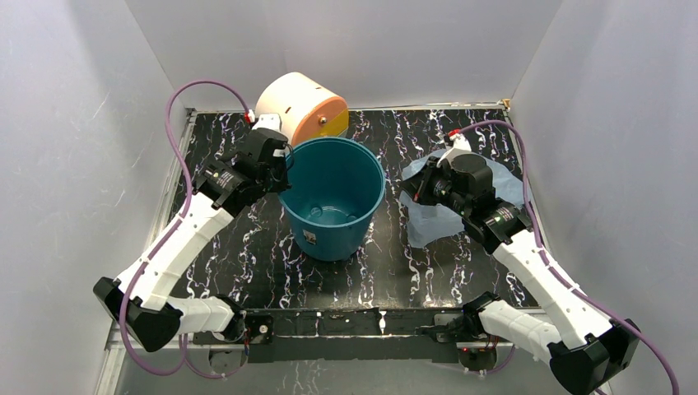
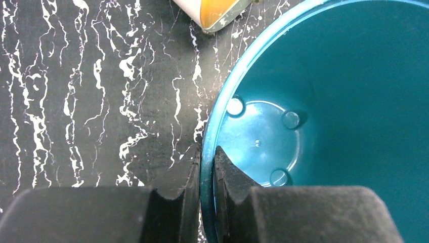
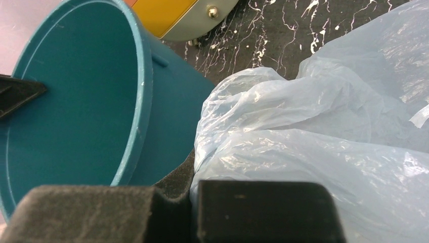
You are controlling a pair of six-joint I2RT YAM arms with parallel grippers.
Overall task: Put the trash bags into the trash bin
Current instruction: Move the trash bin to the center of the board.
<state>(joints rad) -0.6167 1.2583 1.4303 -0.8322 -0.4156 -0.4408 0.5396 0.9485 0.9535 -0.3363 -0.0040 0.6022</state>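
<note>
The left fingers [image 2: 230,174] pinch the bin [image 1: 342,234]'s rim — one inside, one outside. The right fingers [image 3: 263,207], pressed together, nip the blue bag [image 1: 428,222] — held up beside the upright bin.

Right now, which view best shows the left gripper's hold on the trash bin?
Left wrist: the left gripper pinches the trash bin rim, one finger inside, one outside. Top external shows it only at the bin's left rim, with the fingers hidden. Right wrist catches just a black fingertip inside the bin.
</note>
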